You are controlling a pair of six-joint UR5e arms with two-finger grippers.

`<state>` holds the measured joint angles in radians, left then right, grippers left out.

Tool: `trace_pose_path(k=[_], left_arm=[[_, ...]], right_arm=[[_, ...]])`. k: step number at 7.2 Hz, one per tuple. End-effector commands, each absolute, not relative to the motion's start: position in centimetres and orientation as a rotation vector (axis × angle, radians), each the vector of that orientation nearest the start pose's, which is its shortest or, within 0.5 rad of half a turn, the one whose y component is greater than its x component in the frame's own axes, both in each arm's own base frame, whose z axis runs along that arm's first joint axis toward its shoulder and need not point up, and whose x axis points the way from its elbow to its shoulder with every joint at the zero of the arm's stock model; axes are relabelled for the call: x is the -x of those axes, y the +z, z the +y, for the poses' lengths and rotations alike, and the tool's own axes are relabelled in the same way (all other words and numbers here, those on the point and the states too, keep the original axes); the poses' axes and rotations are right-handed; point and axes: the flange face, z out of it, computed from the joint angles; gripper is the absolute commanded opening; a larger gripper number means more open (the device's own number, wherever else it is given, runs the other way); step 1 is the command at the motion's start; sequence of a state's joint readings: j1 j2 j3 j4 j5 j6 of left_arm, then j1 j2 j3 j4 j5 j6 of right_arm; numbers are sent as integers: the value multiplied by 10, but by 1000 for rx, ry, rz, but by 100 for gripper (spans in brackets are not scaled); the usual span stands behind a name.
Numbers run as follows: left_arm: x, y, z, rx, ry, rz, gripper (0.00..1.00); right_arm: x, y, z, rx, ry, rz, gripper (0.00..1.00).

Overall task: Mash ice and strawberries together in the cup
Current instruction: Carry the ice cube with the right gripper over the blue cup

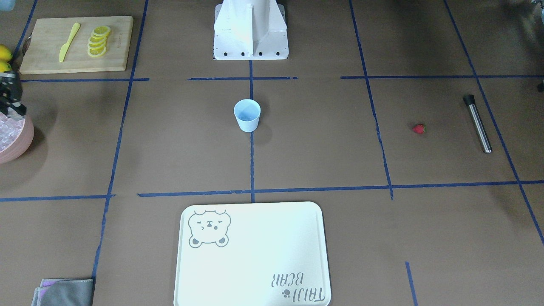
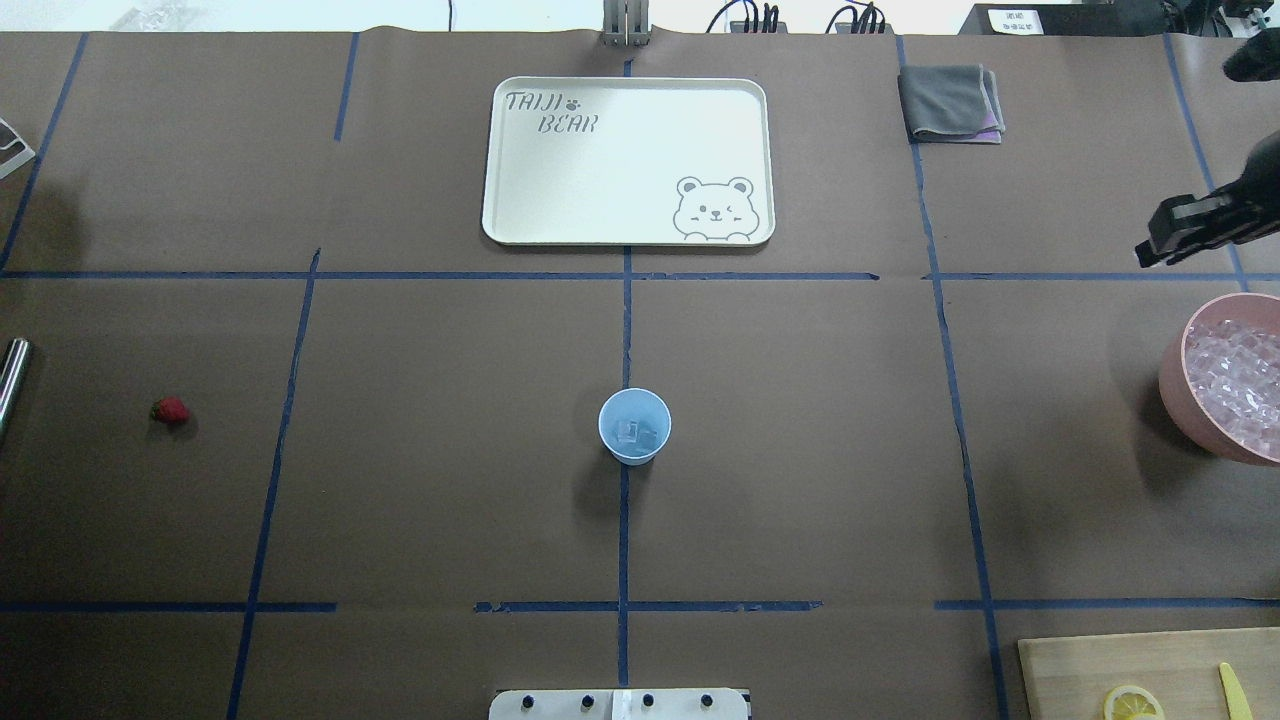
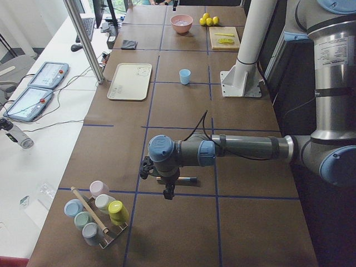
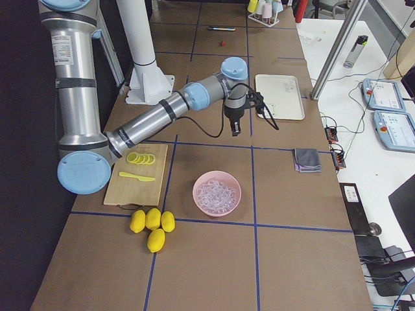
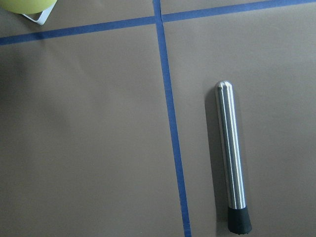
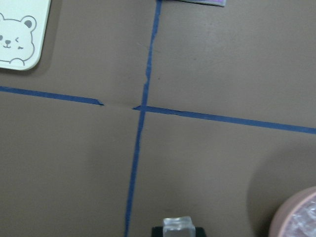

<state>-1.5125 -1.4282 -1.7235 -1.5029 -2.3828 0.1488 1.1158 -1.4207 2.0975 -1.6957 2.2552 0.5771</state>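
Right claw: the right claw [image 2: 1150,250] hangs above the table [image 2: 450,500], pinched narrow on one clear ice cube [image 6: 177,225]. It is near the pink bowl [image 2: 1185,350], off the rim on the side toward the tray.
Left claw: the left claw [image 3: 166,192] points down at the far end of the table, over a steel stick [image 5: 231,158] with a black tip. It is wide open.
Cup: the light blue cup [image 2: 634,427] stands upright on the centre tape line, well apart from both claws.
Ice in cup: a few cubes [image 2: 636,433] lie at the bottom.
Ice in bowl: the pink bowl holds a heap of ice [image 2: 1240,385].
Strawberry: the red strawberry [image 1: 419,128] lies alone on the table, near the steel stick and well apart from the cup.
Steel stick: it lies flat beside a blue tape line and touches nothing else.
Tray: a pale tray [image 2: 620,160] with a bear drawing sits across the table from the robot's base, with a folded grey cloth [image 2: 950,100] to one side.
Board: a wooden board [image 1: 46,38] carries a row of lemon slices [image 1: 98,41] and a yellow knife [image 1: 69,41].
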Motion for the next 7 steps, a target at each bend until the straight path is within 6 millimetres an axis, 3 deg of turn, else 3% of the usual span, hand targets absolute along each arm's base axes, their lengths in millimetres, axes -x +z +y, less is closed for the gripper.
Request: trace_pose_path(k=[1,2,3,4,6,7], left_arm=[[36,652,-430,14,174,814,100],[36,651,-431,12,174,815,100],[36,651,-431,12,174,815,100],[35,651,-431,13,176,814,100],[35,652,-431,15,175,814,100],[36,652,-431,15,173,814,100]], right_arm=[[252,289,-461,-96,-34,-867,0],[308,267,-443,-82,-27,-863,0],[359,237,-444,-82,31,-860,0],[403,214,-431,-79,62,-860,0],[468,175,-408,-80,125,-865,0],[515,155,-400,-86,154,-849,0]])
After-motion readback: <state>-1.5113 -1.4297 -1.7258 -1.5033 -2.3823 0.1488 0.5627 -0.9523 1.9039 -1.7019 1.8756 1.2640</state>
